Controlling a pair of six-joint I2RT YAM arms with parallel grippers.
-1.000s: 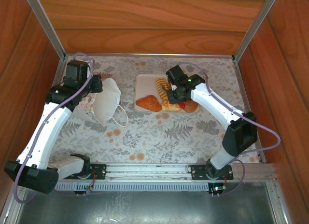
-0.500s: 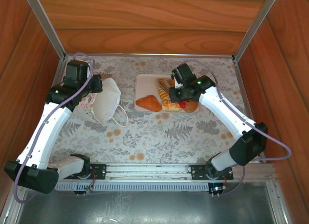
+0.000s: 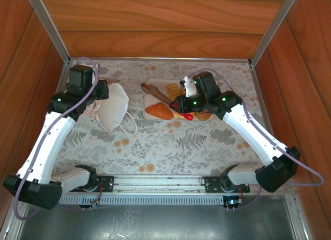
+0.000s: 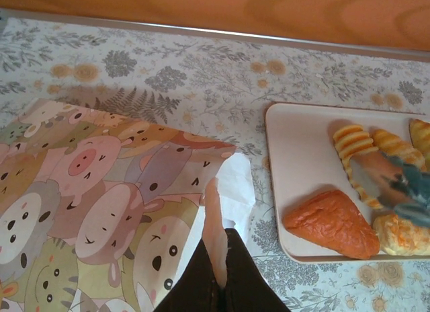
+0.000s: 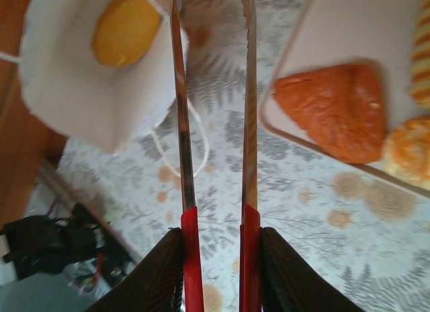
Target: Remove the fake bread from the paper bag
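1. White paper bag point(image 3: 115, 108) lies on its side at the left of the floral-patterned counter point(image 3: 155, 147). Its mouth is turned toward the tray, and one face is printed with cartoon animals.
2. The left claw point(image 4: 222, 285) is closed, pinching the bag's edge beside the mouth.
3. From the right wrist, one yellow roll point(image 5: 125, 26) of the fake bread sits inside the open mouth.
4. A beige tray point(image 4: 302, 157) lies near the bag, to its right, not touching it.
5. On the tray rest an orange-brown triangular piece point(image 3: 159, 110), a striped loaf point(image 3: 173, 89) and perhaps two or three more. The right arm covers those, so the count is unsure.
6. The right claw point(image 5: 216, 258) grips the red handles of metal tongs point(image 5: 180, 124). The tongs' arms stand apart, reaching over the tray's far left corner toward the bag.
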